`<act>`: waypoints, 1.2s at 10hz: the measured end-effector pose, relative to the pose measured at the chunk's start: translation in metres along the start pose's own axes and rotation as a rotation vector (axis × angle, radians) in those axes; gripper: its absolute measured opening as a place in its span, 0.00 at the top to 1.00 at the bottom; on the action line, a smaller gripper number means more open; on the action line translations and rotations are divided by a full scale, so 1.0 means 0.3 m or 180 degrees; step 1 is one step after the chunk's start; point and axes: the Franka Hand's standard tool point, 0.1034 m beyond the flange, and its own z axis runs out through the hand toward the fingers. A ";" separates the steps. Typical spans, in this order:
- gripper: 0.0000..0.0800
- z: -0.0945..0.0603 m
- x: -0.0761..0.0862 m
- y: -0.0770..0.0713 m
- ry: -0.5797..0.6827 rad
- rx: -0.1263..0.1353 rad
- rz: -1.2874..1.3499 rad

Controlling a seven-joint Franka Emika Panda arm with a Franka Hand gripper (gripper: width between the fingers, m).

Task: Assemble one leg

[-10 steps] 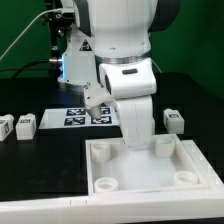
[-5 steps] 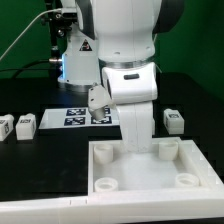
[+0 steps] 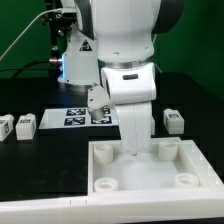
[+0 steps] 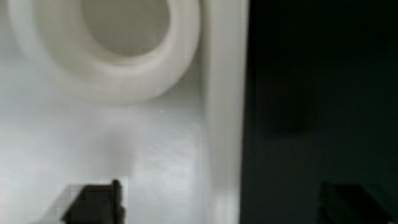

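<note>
The large white tray-like piece (image 3: 150,175) with round corner sockets lies at the front of the table. My gripper (image 3: 133,150) is down at its far edge, mostly hidden by the arm. In the wrist view the gripper (image 4: 226,190) is open and empty. One dark finger (image 4: 96,204) is over the white tray (image 4: 107,130) and the other (image 4: 356,205) is over the black table, so the tray's rim lies between them. A round socket (image 4: 107,40) is just ahead. Small white tagged legs lie on the table: two at the exterior view's left (image 3: 25,124) and one at its right (image 3: 173,120).
The marker board (image 3: 78,116) lies behind the tray, partly hidden by the arm. The robot's base and cables stand at the back. The table is black.
The arm has stayed over the tray's far edge. The legs have not moved, but the tray has shifted slightly toward the exterior view's right and front.
</note>
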 end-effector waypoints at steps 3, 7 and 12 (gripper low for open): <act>0.19 0.000 -0.001 0.000 0.0000 0.0000 0.0002; 0.19 0.000 -0.004 0.001 0.0001 -0.0001 0.0007; 0.19 -0.154 0.050 -0.049 -0.0081 -0.0161 0.0666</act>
